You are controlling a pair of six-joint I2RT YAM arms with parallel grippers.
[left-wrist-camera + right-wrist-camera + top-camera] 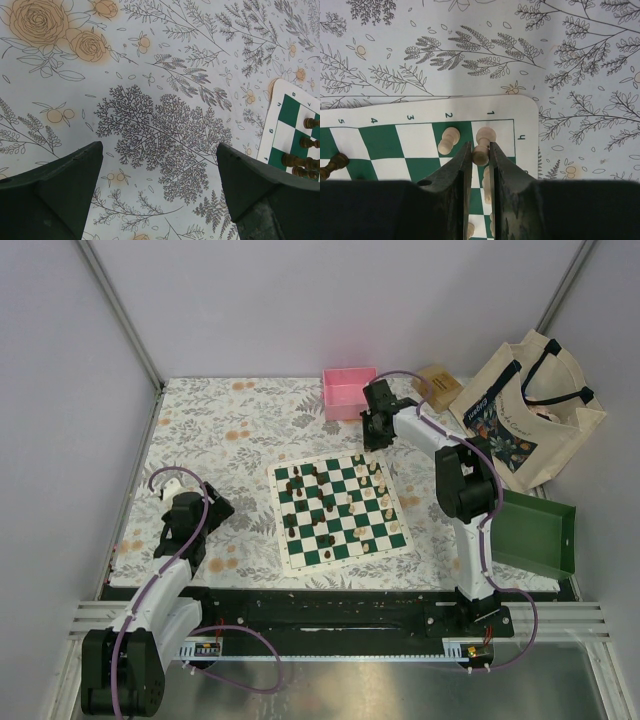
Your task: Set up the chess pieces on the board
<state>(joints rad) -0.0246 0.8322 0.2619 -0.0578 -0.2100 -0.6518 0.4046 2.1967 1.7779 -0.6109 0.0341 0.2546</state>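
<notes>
Risk on the left looks small. The left hand [159, 148] hangs released, its fingers wide apart with nothing between them. It is over bare floral tabletop [150, 60] at about 8 o'clock from the board [345, 562], well apart from it. Only a swing toward 3 o'clock would bring it against the dark pieces [295, 160] standing along the board edge that shows in its wrist view.

Across the middle of the board, dark and cream figurines stand mixed on scattered squares, so the set-up looks far from finished.

The real hazards are at the board's 1 o'clock corner. There the right hand [480, 146] is clenched on a cream piece [485, 134], pinched between its narrow fingers over the corner square. Whether the base already touches the square I cannot tell.

- A cream pawn [449, 141] stands just beside the finger at the held piece's 9 o'clock, so spreading the fingers could shove it over.
- More cream pieces [487, 185] show in the gap nearer the wrist, and a careless descent or retreat might clip them.
- Let go tilted or too high, the held piece would likely topple and roll off the corner onto the tabletop toward 3 o'clock.
- The board looks thin and loose, so a dragging fingertip could shift it and upset everything standing on it.
</notes>
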